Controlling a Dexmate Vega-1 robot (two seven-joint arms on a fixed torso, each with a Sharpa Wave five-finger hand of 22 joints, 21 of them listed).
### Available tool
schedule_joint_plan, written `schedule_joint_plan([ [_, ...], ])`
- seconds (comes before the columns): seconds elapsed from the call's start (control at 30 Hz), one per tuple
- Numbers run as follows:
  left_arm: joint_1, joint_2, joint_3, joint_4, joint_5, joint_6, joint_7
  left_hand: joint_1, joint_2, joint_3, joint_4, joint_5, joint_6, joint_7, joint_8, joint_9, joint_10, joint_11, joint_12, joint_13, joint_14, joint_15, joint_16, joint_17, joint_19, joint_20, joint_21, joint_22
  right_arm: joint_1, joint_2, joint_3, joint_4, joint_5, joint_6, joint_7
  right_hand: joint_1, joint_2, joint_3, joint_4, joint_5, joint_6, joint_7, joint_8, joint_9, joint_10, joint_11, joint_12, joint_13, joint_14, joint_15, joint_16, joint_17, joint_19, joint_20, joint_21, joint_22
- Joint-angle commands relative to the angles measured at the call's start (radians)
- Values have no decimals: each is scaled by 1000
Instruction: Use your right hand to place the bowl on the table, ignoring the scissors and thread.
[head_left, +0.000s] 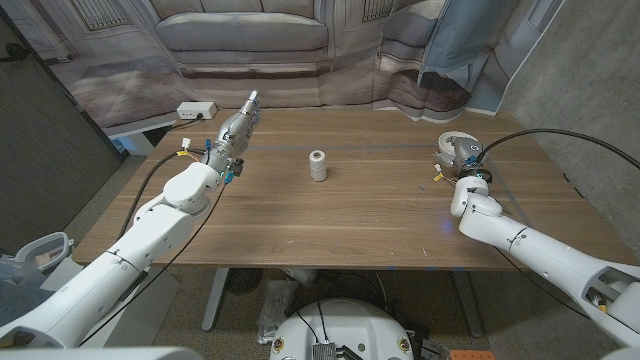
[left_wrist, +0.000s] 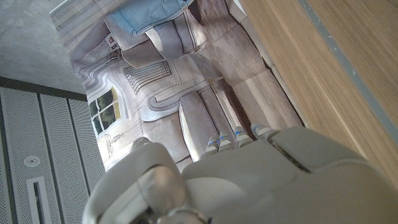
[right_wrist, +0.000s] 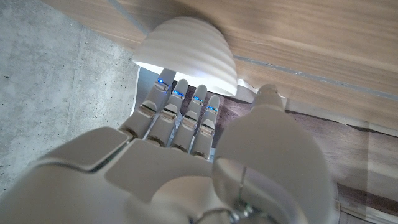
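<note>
Bowl (right_wrist: 189, 53) right side up, right hand (right_wrist: 186, 155) touching

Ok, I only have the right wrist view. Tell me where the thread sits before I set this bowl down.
Observer: The thread spool stands upright mid-table, well to the left of your right hand and the bowl it holds.
Operator: Now give me the left hand.
Observer: The left hand is over the table's far left part, fingers stretched out straight, holding nothing.
Operator: And the table around the bowl.
Observer: Bare wood of the table surrounds the bowl, which is near the far right corner.
</note>
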Motion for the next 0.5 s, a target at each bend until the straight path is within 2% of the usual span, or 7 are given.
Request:
schedule_joint_plan([
  [0.03, -15, -3, 11, 5, 2, 6, -4, 9, -2, -7, 0, 3, -1, -1, 0, 4, -14, -4, 2, 2, -38, -4, 2, 4, -37, -37, -1, 1, -33, -32, 40, -64, 17, 31, 4, -13, 1, -4, 12, 8, -9, 8, 8, 1, -10, 1, 1, -1, -13, -29, 1, -3, -12, -49, -7, 1],
  [0.13, -16, -3, 12, 4, 4, 5, -4, 9, -2, -7, 0, 3, -1, -1, 0, 4, -14, -3, 2, 2, -39, -4, 2, 4, -38, -37, -2, 1, -41, -45, 51, -87, 23, 40, 16, -18, 2, -6, 14, 10, -11, 9, 9, 1, -19, 7, 1, -3, -22, -23, 3, -9, -19, -47, -14, 0],
  [0.4, -13, -2, 12, -2, 4, 7, 0, 10, -1, -8, 0, 3, -2, -2, 0, 4, -14, -4, 2, 2, -39, -4, 2, 4, -37, -37, -1, 1, -63, -72, 85, -137, 33, 87, 19, -27, 5, -10, 17, 21, -19, 15, 12, -1, -46, 17, 3, -11, -80, -10, 2, -31, -99, -21, -64, -6],
  [0.5, -10, -1, 11, -4, 5, 6, 2, 10, -1, -9, 0, 3, -2, -2, 0, 4, -15, -5, 1, 2, -39, -4, 2, 4, -38, -36, -2, 1, -69, -84, 100, -151, 43, 114, 29, -29, 6, -10, 17, 24, -24, 15, 11, -1, -59, 22, 2, -14, -102, -7, 0, -37, -115, -17, -76, -6],
])
